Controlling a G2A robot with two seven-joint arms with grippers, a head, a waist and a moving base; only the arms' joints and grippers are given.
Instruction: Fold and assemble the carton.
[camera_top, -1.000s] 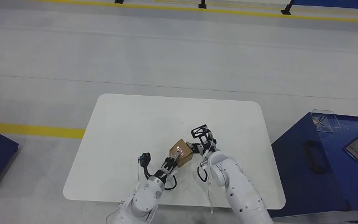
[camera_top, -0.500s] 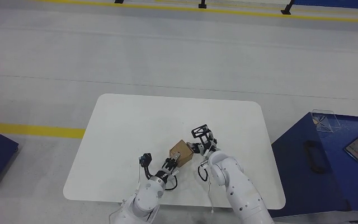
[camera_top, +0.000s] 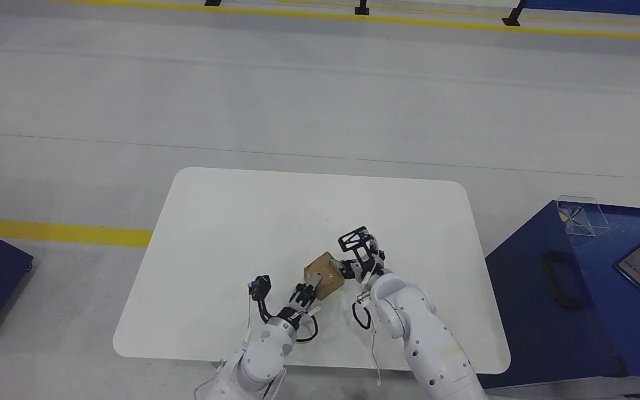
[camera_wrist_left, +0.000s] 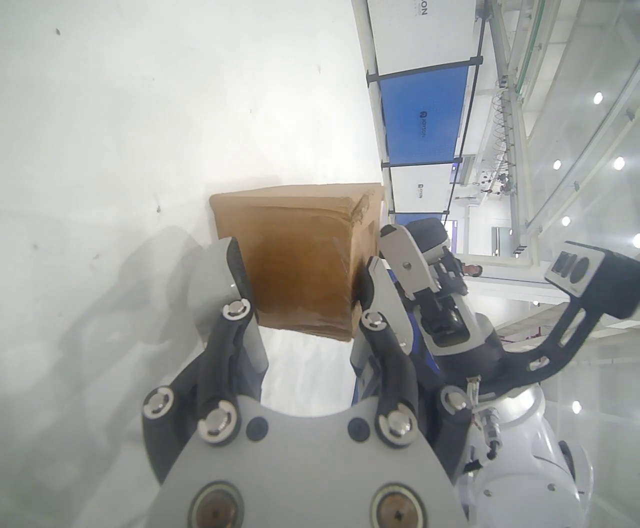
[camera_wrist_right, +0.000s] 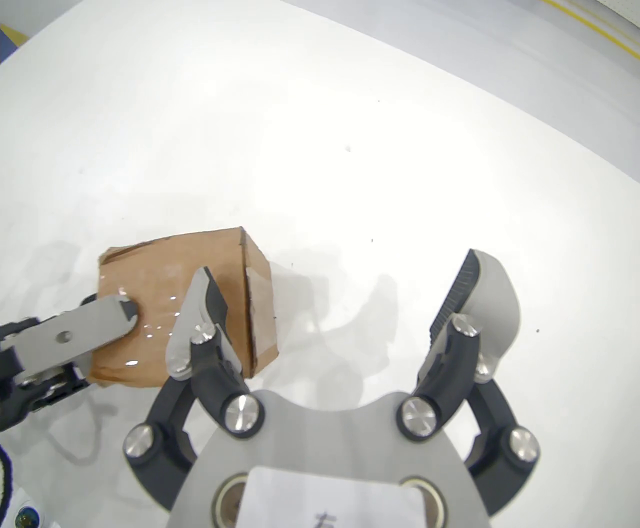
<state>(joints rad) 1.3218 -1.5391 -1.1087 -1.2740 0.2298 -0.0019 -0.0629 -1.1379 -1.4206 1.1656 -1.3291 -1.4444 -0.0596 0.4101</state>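
carton (camera_top: 322, 270): at front-middle of table (camera_top: 250, 220), btwn both arms. left gripper (camera_wrist_left: 305, 280): clamped across two opp. faces. right gripper (camera_wrist_right: 337, 265): fingers wide apart, empty, one over carton edge. prob. light, thin cardboard, crushable; taped face looks slick. best hold: flat faces, gentle squeeze.

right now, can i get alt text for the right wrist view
A small brown carton sits on the white table, with one of the left fingers on its face. The right fingers are spread open, one at the carton's corner edge, the other over bare table.
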